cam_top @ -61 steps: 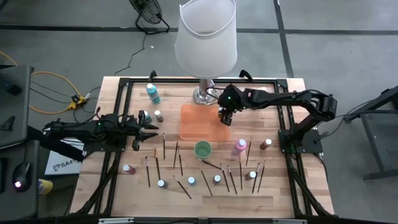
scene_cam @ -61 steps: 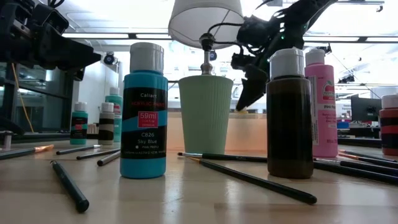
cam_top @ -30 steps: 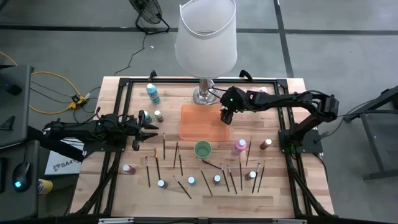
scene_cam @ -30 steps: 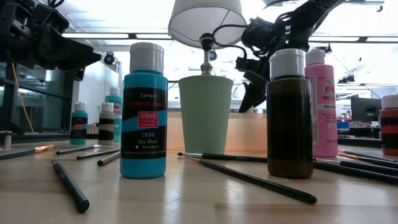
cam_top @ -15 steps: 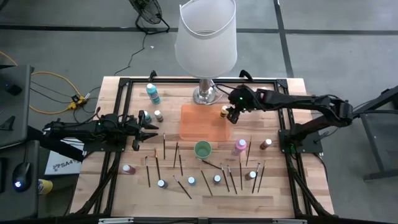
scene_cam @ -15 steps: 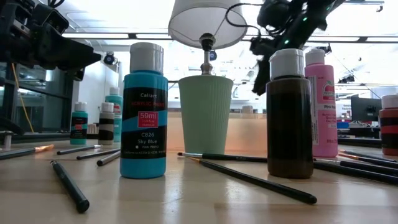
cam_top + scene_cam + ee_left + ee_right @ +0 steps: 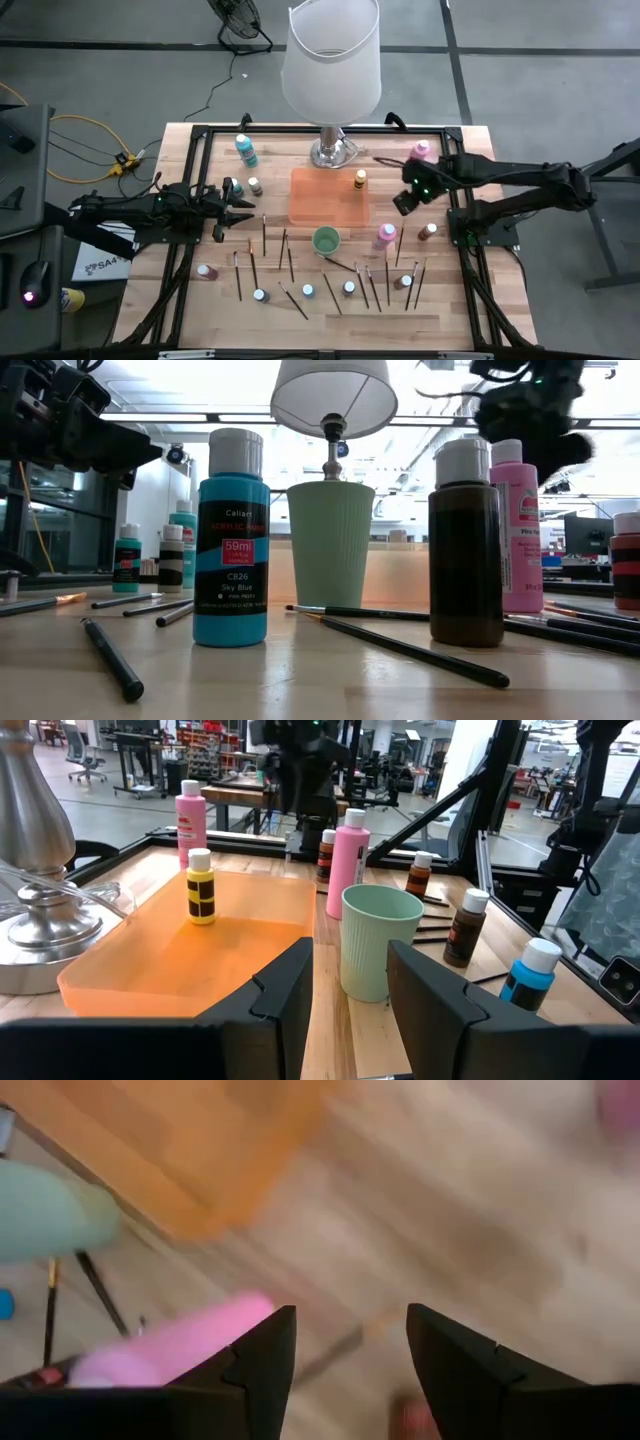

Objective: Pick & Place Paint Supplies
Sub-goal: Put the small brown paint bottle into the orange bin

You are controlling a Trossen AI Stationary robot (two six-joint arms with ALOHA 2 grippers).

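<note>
A small white-capped yellow paint bottle stands upright on its base in the orange tray. My right gripper is open and empty. It hangs over the bare wood right of the tray, above a pink bottle. My left gripper is open and waits level near the table's left side, pointing at the tray. Bottles and dark brushes lie around the green cup.
A white-shaded lamp stands on its metal base behind the tray. A teal bottle and a pink bottle stand near the far edge. In the low view a sky-blue bottle and a brown bottle stand close.
My right gripper has left the white-capped yellow bottle standing in the orange tray. It has risen and swung away toward the table's right edge, past the tray's right rim. The left arm has kept still.
</note>
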